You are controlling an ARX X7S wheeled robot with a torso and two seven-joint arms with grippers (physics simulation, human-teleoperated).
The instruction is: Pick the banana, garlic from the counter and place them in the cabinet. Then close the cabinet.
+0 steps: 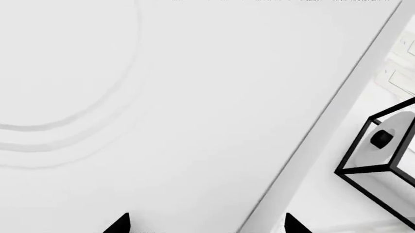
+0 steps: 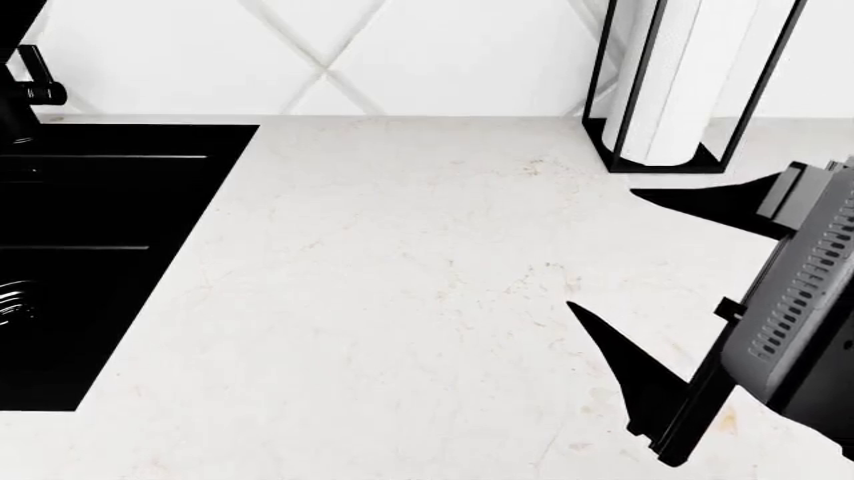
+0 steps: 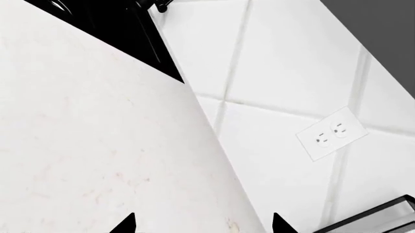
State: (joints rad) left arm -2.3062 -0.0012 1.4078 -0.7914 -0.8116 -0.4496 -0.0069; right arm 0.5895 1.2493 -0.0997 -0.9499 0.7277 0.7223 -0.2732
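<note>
Right claw [image 2: 627, 300] reaches in from the head view's right edge, its two black fingers spread wide and holding nothing above the white counter [image 2: 400, 300], near the paper-towel roll [image 2: 681, 80]. Left claw [image 1: 207, 224] gapes empty too; banana and garlic are not visible

On the white stone-look table [image 2: 400, 300], a black sink [image 2: 94, 260] lies at the left; a white paper-towel roll in a black wire frame [image 2: 687, 80] stands far right, against the tiled wall [image 2: 400, 50] behind.
</note>
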